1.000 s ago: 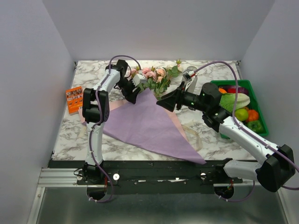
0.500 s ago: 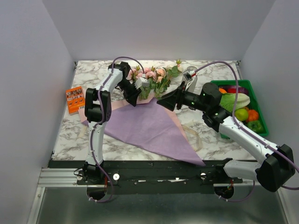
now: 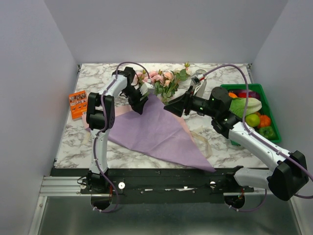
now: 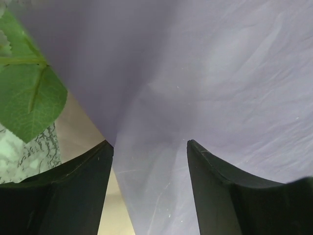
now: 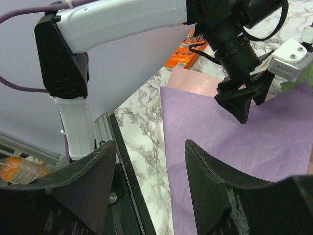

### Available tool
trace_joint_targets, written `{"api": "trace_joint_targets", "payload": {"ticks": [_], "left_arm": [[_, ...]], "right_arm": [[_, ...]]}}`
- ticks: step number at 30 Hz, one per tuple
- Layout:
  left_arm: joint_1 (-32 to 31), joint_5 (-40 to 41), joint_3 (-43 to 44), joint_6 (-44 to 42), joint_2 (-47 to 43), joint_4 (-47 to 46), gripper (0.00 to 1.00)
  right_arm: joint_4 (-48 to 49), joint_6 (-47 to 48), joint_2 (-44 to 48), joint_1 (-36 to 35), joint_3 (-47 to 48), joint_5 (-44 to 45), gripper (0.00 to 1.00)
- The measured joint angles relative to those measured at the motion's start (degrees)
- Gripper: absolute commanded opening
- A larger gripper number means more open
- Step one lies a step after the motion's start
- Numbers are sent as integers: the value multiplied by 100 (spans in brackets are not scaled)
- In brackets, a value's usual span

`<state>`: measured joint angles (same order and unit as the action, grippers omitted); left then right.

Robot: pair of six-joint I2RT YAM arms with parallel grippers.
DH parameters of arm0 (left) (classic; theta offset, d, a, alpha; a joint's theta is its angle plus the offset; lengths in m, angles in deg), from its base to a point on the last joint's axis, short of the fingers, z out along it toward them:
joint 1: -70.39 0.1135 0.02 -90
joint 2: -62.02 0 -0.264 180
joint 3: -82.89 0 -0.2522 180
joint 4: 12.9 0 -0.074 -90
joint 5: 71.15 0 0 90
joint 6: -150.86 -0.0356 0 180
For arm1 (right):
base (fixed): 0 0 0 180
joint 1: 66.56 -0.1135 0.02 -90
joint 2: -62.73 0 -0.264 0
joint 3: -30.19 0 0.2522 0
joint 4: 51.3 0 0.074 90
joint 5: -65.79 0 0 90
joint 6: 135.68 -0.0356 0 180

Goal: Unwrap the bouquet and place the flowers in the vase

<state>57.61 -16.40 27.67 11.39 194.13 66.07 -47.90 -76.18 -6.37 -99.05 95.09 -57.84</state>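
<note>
Purple paper [image 3: 156, 132] lies under the open left hand [image 4: 149, 147] and open right hand [image 5: 149, 144], flowers [image 3: 164, 81] just beyond.

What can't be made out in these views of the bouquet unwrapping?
Vase: top view, mostly behind the right arm.
Flowers: top view, stems lost among leaves and behind the left hand.
Left wrist view: purple paper fills it; one leaf shows.
Orange box: top view, print too small.

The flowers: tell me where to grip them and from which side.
Likely the leafy stem section below the blooms, coming from the near side over the purple paper: the flowers lie with heads toward the back wall.
</note>
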Motion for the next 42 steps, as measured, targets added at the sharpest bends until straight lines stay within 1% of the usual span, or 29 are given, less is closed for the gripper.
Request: {"api": "trace_joint_targets", "payload": {"ticks": [10, 16, 19, 20, 24, 29, 33, 36, 37, 38, 42], "left_arm": [[0, 164, -66, 175, -131, -610, 72], [39, 210, 52, 376, -131, -861, 71], [39, 184, 223, 387, -129, -798, 67], [39, 111, 334, 358, -122, -695, 64], [15, -70, 752, 94, 33, -87, 58], [-76, -173, 730, -201, 247, 520, 59], [-118, -184, 702, -280, 308, 710, 58], [-109, -186, 702, -256, 308, 693, 56], [-109, -184, 702, -225, 306, 667, 57], [-105, -184, 695, -195, 306, 621, 60], [-79, -166, 518, -26, 262, 188, 63]], "right_arm": [[37, -9, -63, 26, 0, -61, 65], [57, -11, -85, 26, 0, -120, 65], [76, -13, -109, 26, 0, -146, 65], [76, -13, -114, 26, 0, -153, 65], [79, -13, -133, 26, 0, -164, 64], [81, -13, -151, 33, 0, -168, 64], [92, -20, -151, 37, 0, -173, 64], [127, -55, -151, 37, 0, -186, 64], [138, -66, -151, 37, 0, -188, 64], [146, -81, -151, 37, 0, -190, 63], [208, -101, -151, 37, -11, -205, 63]]}}
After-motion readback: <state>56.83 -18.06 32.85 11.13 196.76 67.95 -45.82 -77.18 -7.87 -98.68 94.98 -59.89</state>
